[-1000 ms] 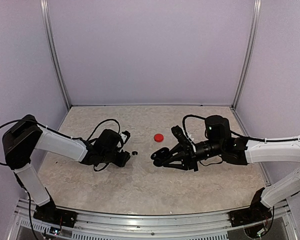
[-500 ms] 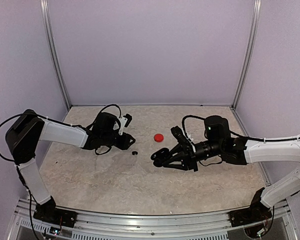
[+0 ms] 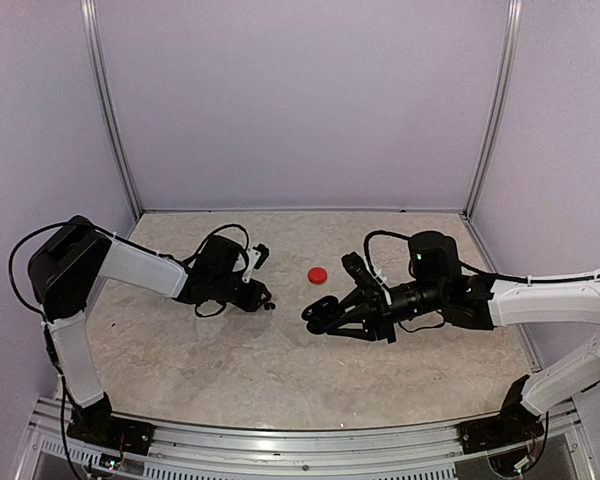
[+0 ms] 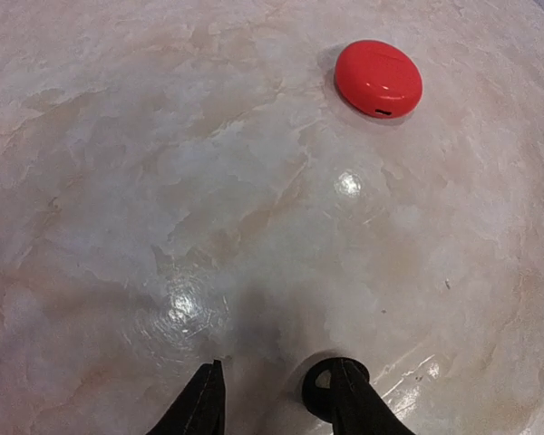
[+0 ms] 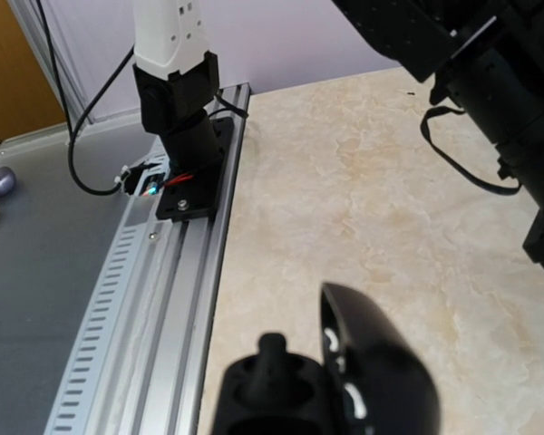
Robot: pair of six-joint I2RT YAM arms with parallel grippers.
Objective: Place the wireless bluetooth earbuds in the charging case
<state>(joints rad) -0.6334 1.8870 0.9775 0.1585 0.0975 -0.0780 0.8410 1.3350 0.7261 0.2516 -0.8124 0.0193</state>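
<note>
A small black earbud lies on the marble table, touching the inner side of my left gripper's right fingertip. My left gripper is down at the table with its jaws apart and a gap to the left of the bud. From above, that gripper sits just left of the bud. My right gripper is shut on the black charging case, whose lid stands open. A black stub rises from one well of the case. No red earbuds show.
A closed red pebble-shaped case lies on the table between the two grippers, up ahead in the left wrist view. The left arm's base and the slotted aluminium rail run along the near edge. Purple walls enclose the table.
My left gripper has swung from the nearer left side toward the black earbud and now reaches it, with its jaws narrowing. The right arm and the case have not moved.
</note>
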